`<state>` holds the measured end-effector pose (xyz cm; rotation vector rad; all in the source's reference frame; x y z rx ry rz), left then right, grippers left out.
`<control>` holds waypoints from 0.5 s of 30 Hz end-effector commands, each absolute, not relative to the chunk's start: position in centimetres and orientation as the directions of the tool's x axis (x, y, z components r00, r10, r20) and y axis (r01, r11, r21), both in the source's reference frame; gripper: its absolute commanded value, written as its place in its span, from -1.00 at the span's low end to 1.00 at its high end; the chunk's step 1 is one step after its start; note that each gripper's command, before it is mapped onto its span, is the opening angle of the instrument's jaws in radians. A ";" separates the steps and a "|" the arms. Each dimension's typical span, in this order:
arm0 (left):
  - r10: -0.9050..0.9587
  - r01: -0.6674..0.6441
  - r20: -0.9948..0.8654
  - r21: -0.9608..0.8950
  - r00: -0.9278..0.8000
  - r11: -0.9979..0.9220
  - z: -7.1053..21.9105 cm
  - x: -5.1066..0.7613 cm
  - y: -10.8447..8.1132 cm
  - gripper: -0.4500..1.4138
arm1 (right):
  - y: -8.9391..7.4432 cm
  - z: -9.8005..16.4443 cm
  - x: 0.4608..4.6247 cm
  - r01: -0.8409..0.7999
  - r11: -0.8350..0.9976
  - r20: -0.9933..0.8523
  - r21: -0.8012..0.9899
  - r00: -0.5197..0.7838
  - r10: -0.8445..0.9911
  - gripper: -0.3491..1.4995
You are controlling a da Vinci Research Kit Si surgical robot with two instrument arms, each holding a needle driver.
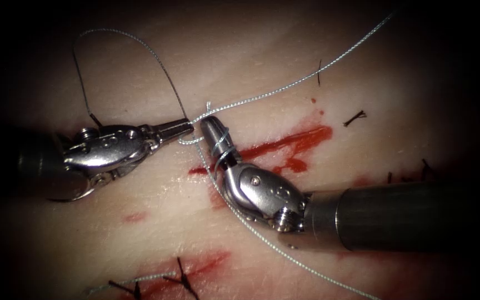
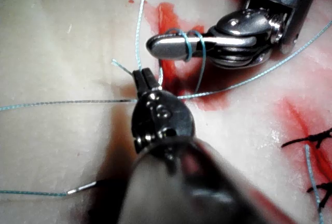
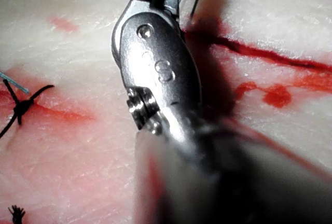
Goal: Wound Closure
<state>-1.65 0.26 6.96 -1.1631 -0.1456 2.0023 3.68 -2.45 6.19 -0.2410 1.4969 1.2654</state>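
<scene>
The left arm's steel needle driver point(image 1: 187, 126) has its jaws pressed together on the pale blue-grey braided thread point(image 1: 284, 88) near a short free end, just left of the cut; the left wrist view shows that short end sticking out beside the jaws point(image 2: 143, 76), which the endoscope view shows only as a small tuft. The right arm's steel needle driver point(image 1: 209, 126) lies with its jaws closed and nothing pinched between them, the thread wound in two turns around them, plain in the left wrist view point(image 2: 166, 46). In the endoscope view the thin curved steel needle point(image 1: 81, 83) lies well left of the cut, out of the pale pork tissue point(image 1: 362, 44), at the end of a thread loop. The red-stained cut point(image 1: 290, 143) runs under the right tool, which covers a part near its left end. Dark knotted stitches point(image 1: 184, 280) sit nearer the camera, and a dark cut thread end point(image 1: 355, 117) lies to the right.
</scene>
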 end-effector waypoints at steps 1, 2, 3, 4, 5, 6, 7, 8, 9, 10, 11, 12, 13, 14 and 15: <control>0.685 -0.569 -0.682 -0.466 -0.256 -0.677 7.0 -1.71 0.2 -1.00 | -2.5 6.2 3.77 -0.721 0.395 -0.801 0.569 -0.377 0.466 -1.00; 0.685 -0.565 -0.681 -0.470 -0.257 -0.678 7.0 -1.73 0.2 -1.00 | -2.5 6.2 3.77 -0.723 0.387 -0.797 0.573 -0.379 0.470 -1.00; 0.685 -0.564 -0.682 -0.470 -0.257 -0.679 7.0 -1.74 0.2 -1.00 | -2.5 6.2 3.77 -0.723 0.384 -0.795 0.574 -0.381 0.472 -1.00; 0.685 -0.558 -0.681 -0.474 -0.258 -0.681 7.0 -1.75 0.2 -1.00 | -2.5 6.2 3.77 -0.731 0.373 -0.795 0.572 -0.381 0.472 -1.00; 0.685 -0.555 -0.681 -0.476 -0.258 -0.682 7.0 -1.76 0.1 -1.00 | -2.5 6.2 3.77 -0.732 0.366 -0.791 0.575 -0.383 0.476 -1.00; 0.684 -0.556 -0.682 -0.474 -0.258 -0.682 7.0 -1.77 0.1 -1.00 | -2.5 6.2 3.76 -0.735 0.362 -0.791 0.574 -0.383 0.476 -1.00; 0.684 -0.555 -0.682 -0.475 -0.258 -0.683 7.0 -1.78 0.1 -1.00 | -2.5 6.2 3.76 -0.739 0.357 -0.792 0.571 -0.383 0.475 -1.00; 0.684 -0.553 -0.682 -0.476 -0.259 -0.684 7.0 -1.78 0.1 -1.00 | -2.5 6.2 3.75 -0.740 0.355 -0.792 0.571 -0.383 0.475 -1.00; 0.684 -0.553 -0.682 -0.476 -0.259 -0.684 7.0 -1.79 0.1 -1.00 | -2.5 6.2 3.75 -0.741 0.349 -0.789 0.573 -0.385 0.479 -1.00; 0.684 -0.553 -0.682 -0.476 -0.259 -0.684 7.0 -1.79 0.1 -1.00 | -2.5 6.2 3.75 -0.746 0.342 -0.789 0.572 -0.385 0.479 -1.00; 0.684 -0.551 -0.682 -0.478 -0.259 -0.684 7.0 -1.79 0.1 -1.00 | -2.5 6.2 3.75 -0.748 0.333 -0.785 0.574 -0.388 0.483 -1.00; 0.684 -0.551 -0.681 -0.478 -0.259 -0.684 7.0 -1.79 0.1 -1.00 | -2.5 6.2 3.74 -0.751 0.324 -0.782 0.576 -0.390 0.486 -1.00; 0.685 -0.548 -0.681 -0.480 -0.259 -0.685 7.0 -1.79 0.1 -1.00 | -2.5 6.2 3.74 -0.756 0.311 -0.778 0.576 -0.389 0.494 -1.00; 0.685 -0.548 -0.681 -0.480 -0.259 -0.685 7.0 -1.79 0.1 -1.00 | -2.5 6.2 3.74 -0.761 0.299 -0.775 0.576 -0.391 0.497 -1.00; 0.686 -0.548 -0.680 -0.481 -0.259 -0.684 7.0 -1.79 0.1 -1.00 | -2.4 6.3 3.73 -0.762 0.293 -0.771 0.578 -0.392 0.502 -1.00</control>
